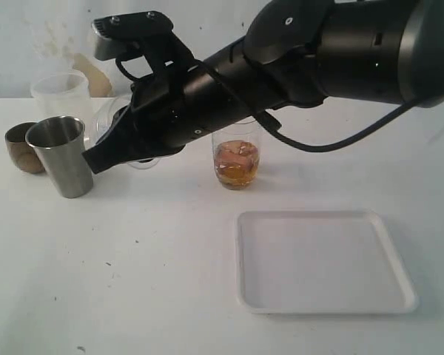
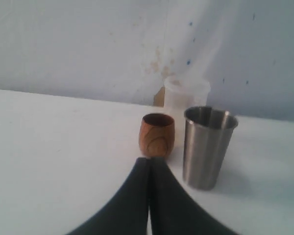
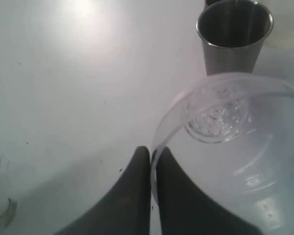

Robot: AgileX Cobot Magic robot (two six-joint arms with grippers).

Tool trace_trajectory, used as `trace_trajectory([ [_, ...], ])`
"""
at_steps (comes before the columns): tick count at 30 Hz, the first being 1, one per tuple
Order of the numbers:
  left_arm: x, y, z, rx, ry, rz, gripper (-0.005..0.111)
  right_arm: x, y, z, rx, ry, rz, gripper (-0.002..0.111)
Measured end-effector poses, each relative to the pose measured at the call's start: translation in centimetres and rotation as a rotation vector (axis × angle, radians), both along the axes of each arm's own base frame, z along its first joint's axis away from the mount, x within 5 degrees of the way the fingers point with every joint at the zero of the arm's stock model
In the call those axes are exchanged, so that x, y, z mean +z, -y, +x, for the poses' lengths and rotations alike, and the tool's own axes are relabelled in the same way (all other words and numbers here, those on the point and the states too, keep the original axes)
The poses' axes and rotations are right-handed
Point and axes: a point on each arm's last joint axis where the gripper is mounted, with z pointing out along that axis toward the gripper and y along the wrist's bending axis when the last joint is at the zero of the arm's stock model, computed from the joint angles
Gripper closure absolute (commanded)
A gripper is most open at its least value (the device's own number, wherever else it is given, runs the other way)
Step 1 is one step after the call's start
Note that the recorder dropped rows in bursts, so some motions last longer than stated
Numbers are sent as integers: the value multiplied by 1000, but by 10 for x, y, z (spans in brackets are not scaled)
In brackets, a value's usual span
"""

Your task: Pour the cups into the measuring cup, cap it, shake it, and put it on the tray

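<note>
Clear cup is pinched at its rim by my right gripper (image 3: 150,155). My left gripper (image 2: 149,164) is closed, empty, near the wooden cup (image 2: 157,134).

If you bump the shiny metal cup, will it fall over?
Probably quite easily: the steel tumbler is tall, and its base is narrower than its rim. It looks empty inside, so it is likely light. Its smooth, shiny wall might slip in a grip.

White table (image 1: 133,281) bears tray (image 1: 322,262), measuring cup (image 1: 236,163), steel tumbler (image 1: 63,159), wooden cup (image 1: 18,148), frosted cup (image 1: 59,92)
</note>
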Motion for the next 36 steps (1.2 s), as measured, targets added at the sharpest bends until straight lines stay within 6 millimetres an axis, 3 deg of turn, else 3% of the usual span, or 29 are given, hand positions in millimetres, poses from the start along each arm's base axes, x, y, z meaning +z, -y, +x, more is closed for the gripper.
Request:
trace_trajectory([
  [5,23,-1,-2,3,270,-130,107,0,0,0,2,1,-1,108],
  [9,36,0,-5,-16,408,-117,107,0,0,0,4,2,-2,108],
  [12,43,11,-5,-121,479,27,105,0,0,0,11,11,-4,108],
  [14,46,25,-3,-244,518,240,99,0,0,0,15,19,-10,108],
  [17,52,34,6,-338,483,387,79,0,1,0,15,30,-13,108],
  [21,74,33,23,-351,428,357,29,2,1,2,0,48,-9,108],
  [22,81,33,29,-355,415,355,24,2,1,2,-2,50,-8,108],
  [26,101,34,54,-401,367,383,23,1,2,2,2,65,-22,108],
  [29,104,41,75,-510,309,527,24,0,3,3,7,90,-47,108],
  [31,95,45,87,-605,237,650,24,-1,4,4,2,99,-64,108],
  [36,66,57,108,-802,119,758,24,-1,5,6,-16,101,-71,108],
])
